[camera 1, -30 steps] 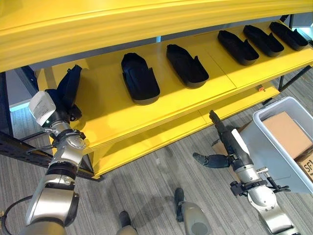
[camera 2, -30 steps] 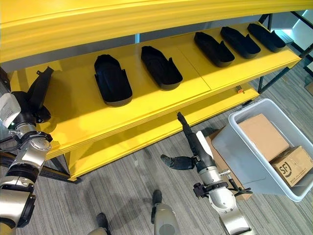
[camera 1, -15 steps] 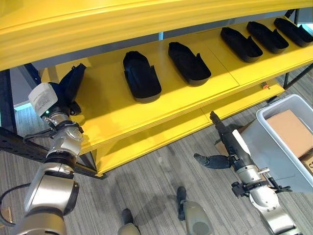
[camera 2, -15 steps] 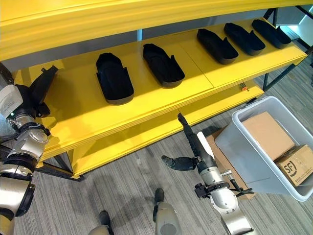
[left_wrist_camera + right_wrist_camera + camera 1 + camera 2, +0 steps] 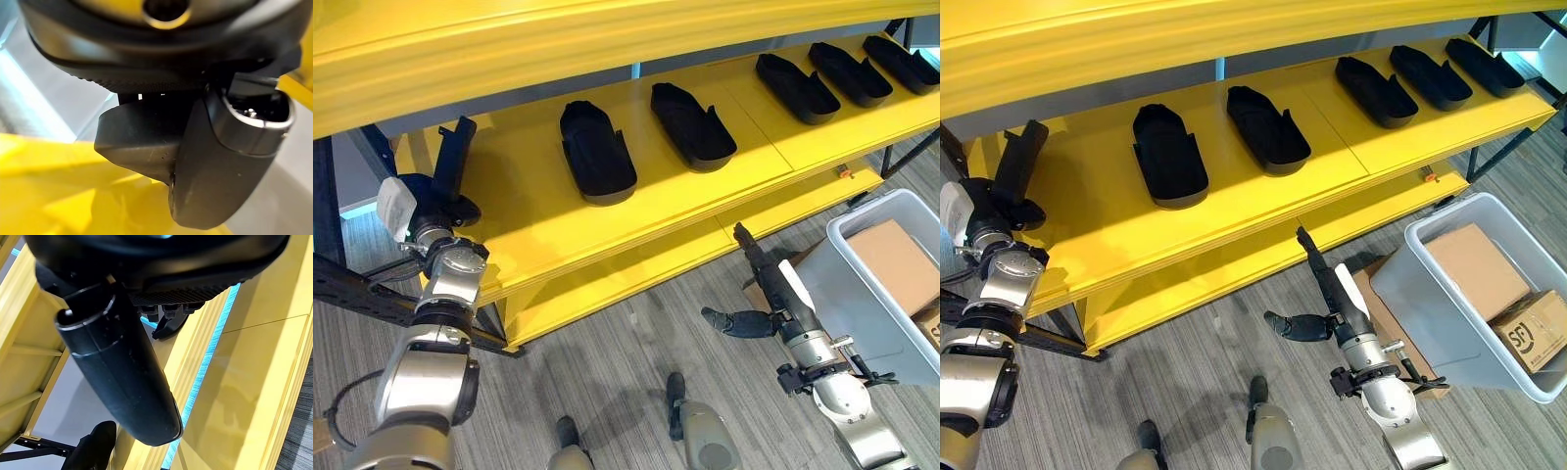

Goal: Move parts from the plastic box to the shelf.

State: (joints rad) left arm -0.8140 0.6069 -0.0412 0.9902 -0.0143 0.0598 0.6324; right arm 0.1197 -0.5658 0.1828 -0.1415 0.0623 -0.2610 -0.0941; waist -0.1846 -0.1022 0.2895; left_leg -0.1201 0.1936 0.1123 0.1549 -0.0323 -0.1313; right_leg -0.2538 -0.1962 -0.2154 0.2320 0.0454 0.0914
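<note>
Left hand (image 5: 429, 208): you see it gripping a black moulded plastic part (image 5: 450, 164), upright at the yellow metal shelf's (image 5: 558, 220) left end.
Right hand (image 5: 769, 284): fingers straight, empty.
Grey plastic box (image 5: 1449, 328): right eye view shows both cartons.

Grey striped carpet floor (image 5: 607, 372); dark metal frame legs (image 5: 352, 294); bright even light.

Grey striped carpet floor (image 5: 607, 372) underfoot. Two brown cardboard cartons: larger flat one (image 5: 1474, 269), smaller printed one (image 5: 1533, 328) just beside it, touching. Brown cardboard piece (image 5: 1381, 313) on floor, partly hidden, possibly flattened carton. Dark metal frame bar (image 5: 357, 294) at far left.
</note>
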